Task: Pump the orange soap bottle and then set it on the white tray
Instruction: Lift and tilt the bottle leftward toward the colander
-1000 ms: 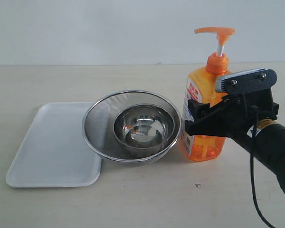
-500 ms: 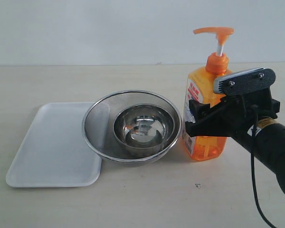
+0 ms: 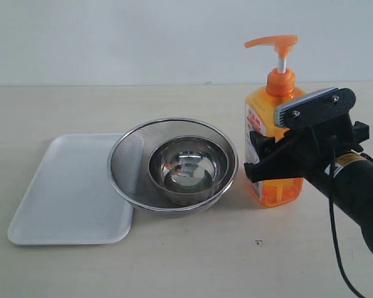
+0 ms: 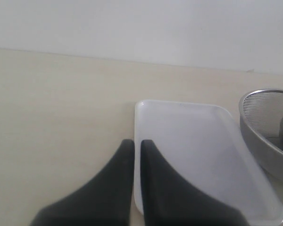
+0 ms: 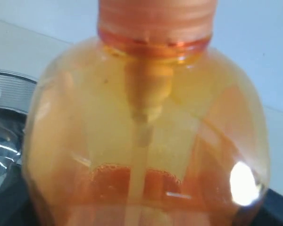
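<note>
Shifted slightly left since a second earlier, my right gripper [image 3: 264, 158] clamped the orange soap bottle [image 3: 267, 105] just right of the strainer [image 3: 173, 164]. The white tray [image 3: 68, 186] lay beyond, far left. My left gripper [image 4: 133, 143] was closed, empty. I judged the slick, part-full bottle light but tippy, best held mid-body.

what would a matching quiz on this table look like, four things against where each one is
1 orange soap bottle
2 white tray
3 steel bowl
4 mesh strainer

A inside the strainer
B held by the right gripper
C leftmost in the exterior view
D between tray and bottle

Pairs: 1-B, 2-C, 3-A, 4-D
</note>
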